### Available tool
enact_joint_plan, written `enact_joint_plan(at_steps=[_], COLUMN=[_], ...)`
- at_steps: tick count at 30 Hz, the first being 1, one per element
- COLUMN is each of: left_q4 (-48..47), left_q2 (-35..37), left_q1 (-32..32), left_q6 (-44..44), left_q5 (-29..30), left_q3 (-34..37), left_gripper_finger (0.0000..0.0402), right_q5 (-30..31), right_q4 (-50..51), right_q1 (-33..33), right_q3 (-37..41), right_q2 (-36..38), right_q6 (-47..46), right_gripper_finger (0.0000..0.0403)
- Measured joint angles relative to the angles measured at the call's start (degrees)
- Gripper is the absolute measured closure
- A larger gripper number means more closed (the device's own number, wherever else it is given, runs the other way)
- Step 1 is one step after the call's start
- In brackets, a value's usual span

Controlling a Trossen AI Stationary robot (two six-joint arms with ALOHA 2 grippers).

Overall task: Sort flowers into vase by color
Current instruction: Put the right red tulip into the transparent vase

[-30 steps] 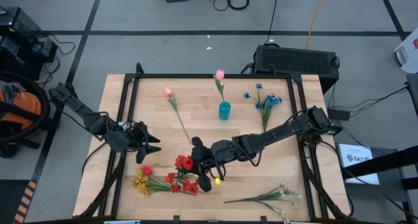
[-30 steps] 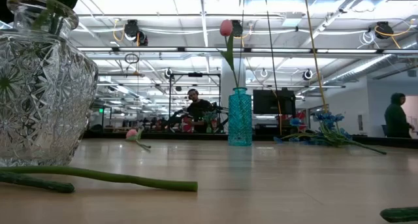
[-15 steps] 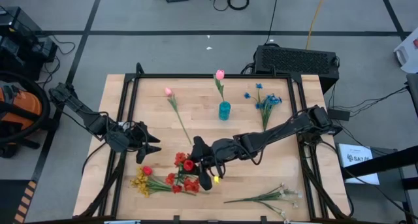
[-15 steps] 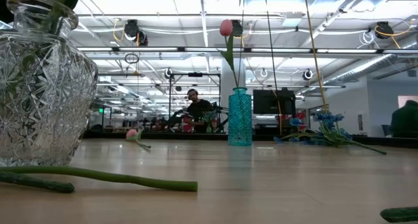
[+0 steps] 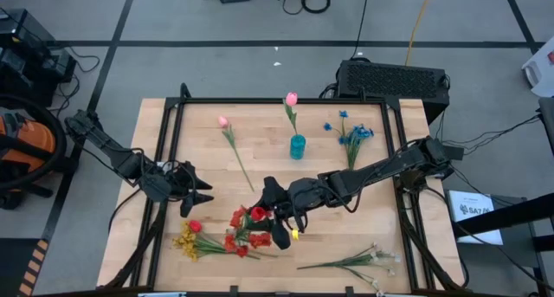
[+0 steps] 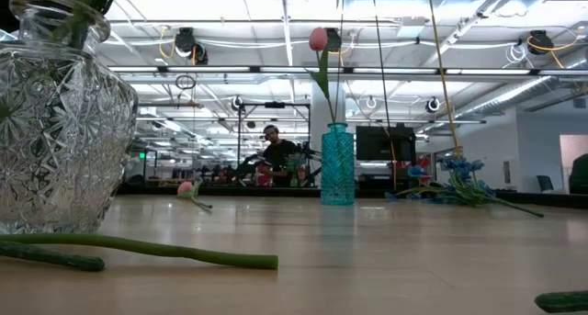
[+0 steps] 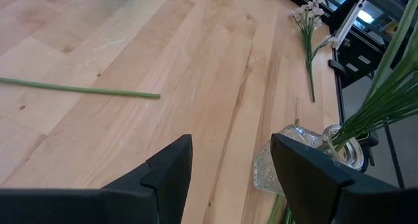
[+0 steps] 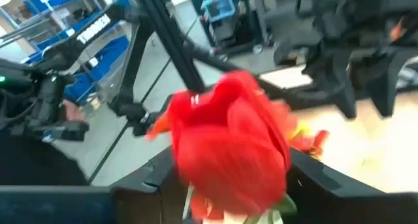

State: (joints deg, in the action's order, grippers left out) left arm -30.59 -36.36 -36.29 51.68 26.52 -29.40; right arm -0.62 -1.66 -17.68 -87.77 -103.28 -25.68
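Observation:
My right gripper (image 5: 265,214) reaches in from the right, over a clear glass vase (image 6: 55,122) that holds red flowers (image 5: 245,232). Its fingers stand open on either side of a red tulip bloom (image 8: 228,145). My left gripper (image 5: 204,193) waits open at the left, nothing between its fingers (image 7: 232,165). A teal vase (image 5: 297,146) at the far middle holds one pink tulip (image 5: 292,99). Another pink tulip (image 5: 223,122) lies on the table to its left. Blue sprays (image 5: 351,134), white blooms (image 5: 372,261) and a yellow bunch (image 5: 186,242) lie flat. My right gripper has the red tulip bloom (image 8: 261,165) between its spread fingers (image 8: 157,181), which come at it nearly level from the table's right. I cannot tell whether either finger touches the bloom.
A black frame (image 5: 277,101) runs round the wooden table. Green stems (image 6: 156,251) lie on the wood in front of the glass vase. Bare wood lies between the two vases and at the near right.
My right gripper has risen a little and drawn back toward the table's right edge. The red tulip bloom at its fingers has shifted slightly the same way.

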Motion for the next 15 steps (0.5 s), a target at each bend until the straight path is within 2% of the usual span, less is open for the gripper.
enact_joint_plan(at_steps=[10, 15], left_q4=[-0.20, -0.61], left_q2=[0.00, 0.00], left_q1=[0.00, 0.01], left_q6=[-0.04, -0.07], left_q5=[-0.07, -0.14], left_q3=[0.00, 0.00], left_gripper_finger=[0.0188, 0.0188], right_q5=[-1.46, -4.73], right_q4=[1.45, 6.09], right_q1=[1.40, 2.33], right_q3=[0.05, 0.05], right_q2=[1.31, 1.90], right_q6=[-0.23, -1.78], right_gripper_finger=[0.0215, 0.0215])
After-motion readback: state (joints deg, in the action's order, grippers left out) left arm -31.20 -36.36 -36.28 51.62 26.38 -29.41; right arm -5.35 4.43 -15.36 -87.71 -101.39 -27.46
